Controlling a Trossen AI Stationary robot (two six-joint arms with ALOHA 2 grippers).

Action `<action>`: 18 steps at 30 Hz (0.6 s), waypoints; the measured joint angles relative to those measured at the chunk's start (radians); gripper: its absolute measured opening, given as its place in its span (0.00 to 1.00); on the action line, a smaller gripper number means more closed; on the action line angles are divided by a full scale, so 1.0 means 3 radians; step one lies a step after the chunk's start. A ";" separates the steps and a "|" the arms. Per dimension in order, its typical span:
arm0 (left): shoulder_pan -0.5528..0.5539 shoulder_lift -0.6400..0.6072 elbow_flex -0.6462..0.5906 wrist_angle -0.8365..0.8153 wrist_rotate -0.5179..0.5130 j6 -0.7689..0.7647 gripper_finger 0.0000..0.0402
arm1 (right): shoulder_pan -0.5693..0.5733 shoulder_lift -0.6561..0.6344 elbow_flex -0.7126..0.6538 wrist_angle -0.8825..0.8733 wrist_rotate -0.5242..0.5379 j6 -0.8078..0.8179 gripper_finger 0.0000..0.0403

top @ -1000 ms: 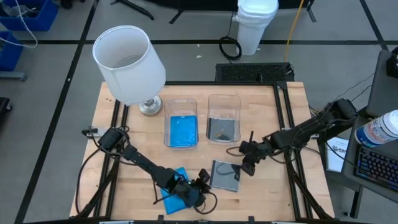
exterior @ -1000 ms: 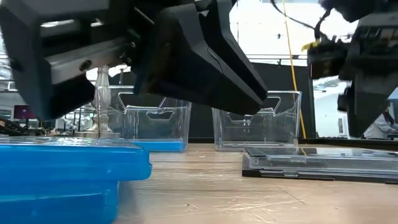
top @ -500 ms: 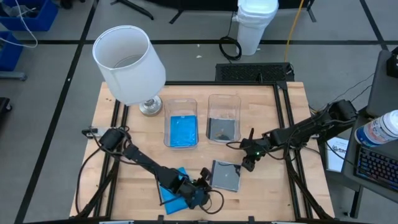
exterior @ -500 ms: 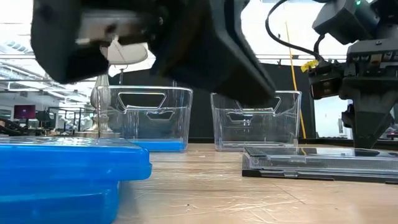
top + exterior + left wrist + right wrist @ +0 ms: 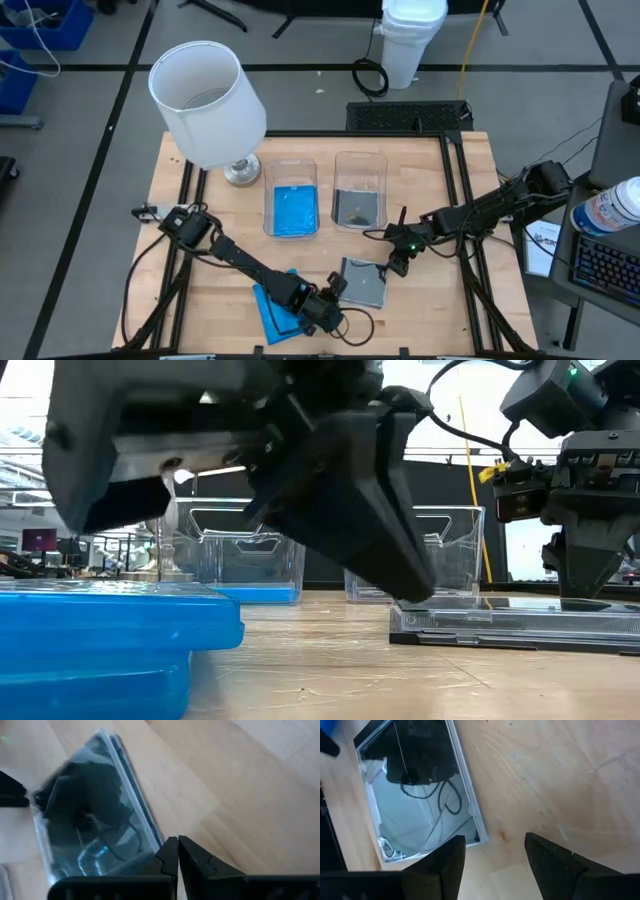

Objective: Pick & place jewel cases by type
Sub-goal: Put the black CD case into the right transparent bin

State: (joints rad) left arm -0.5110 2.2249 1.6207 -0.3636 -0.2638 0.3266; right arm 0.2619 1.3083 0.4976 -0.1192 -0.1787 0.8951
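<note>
A dark smoky jewel case (image 5: 363,283) lies flat on the table near its near edge. It also shows in the low view (image 5: 510,622) and in both wrist views (image 5: 85,825) (image 5: 415,785). Blue jewel cases (image 5: 270,308) lie stacked to its left (image 5: 100,630). My left gripper (image 5: 336,289) is shut, with its tips at the smoky case's left edge (image 5: 177,845). My right gripper (image 5: 394,264) is open and points down over the case's far right corner (image 5: 495,852). My left gripper meets the smoky case at a corner on its left edge (image 5: 159,846) with its shut fingertips (image 5: 415,590), slanting down from the left. The case lies flat on the table. My right gripper stands over the case's corner (image 5: 479,837), one finger above the case, one above bare table; whether it touches cannot be told.
Two clear tubs stand beyond the cases: the left one (image 5: 293,197) holds a blue case, the right one (image 5: 359,190) holds dark ones. A lamp with a white shade (image 5: 210,105) stands at the far left. Bare wood lies between tubs and cases.
My left gripper has come down a little at the smoky case's left edge. My right gripper came down and slightly left onto the case's right end, then kept still. The cases have stayed where they were.
</note>
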 joint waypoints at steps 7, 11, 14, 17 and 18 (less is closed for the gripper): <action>0.0041 -0.0002 0.0004 -0.0132 0.0157 -0.0168 0.03 | -0.0004 0.0005 -0.0005 0.0132 -0.0004 -0.0080 0.49; 0.0086 -0.0002 0.0001 -0.0221 0.0167 -0.0275 0.01 | -0.0003 0.0006 -0.0006 0.0133 -0.0004 -0.0093 0.49; 0.0126 -0.0002 0.0001 -0.0214 0.0207 -0.0287 0.05 | -0.0003 0.0006 -0.0006 0.0132 -0.0001 -0.0094 0.49; 0.0167 0.0022 0.0001 -0.0207 0.0254 -0.0288 0.07 | -0.0003 0.0006 -0.0006 0.0132 0.0001 -0.0106 0.49; 0.0177 0.0026 0.0001 -0.0199 0.0268 -0.0287 0.08 | -0.0003 0.0006 -0.0006 0.0133 0.0001 -0.0108 0.49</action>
State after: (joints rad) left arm -0.4580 2.2326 1.6211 -0.4232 -0.1835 0.2407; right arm 0.2611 1.3102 0.4957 -0.0792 -0.1783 0.8627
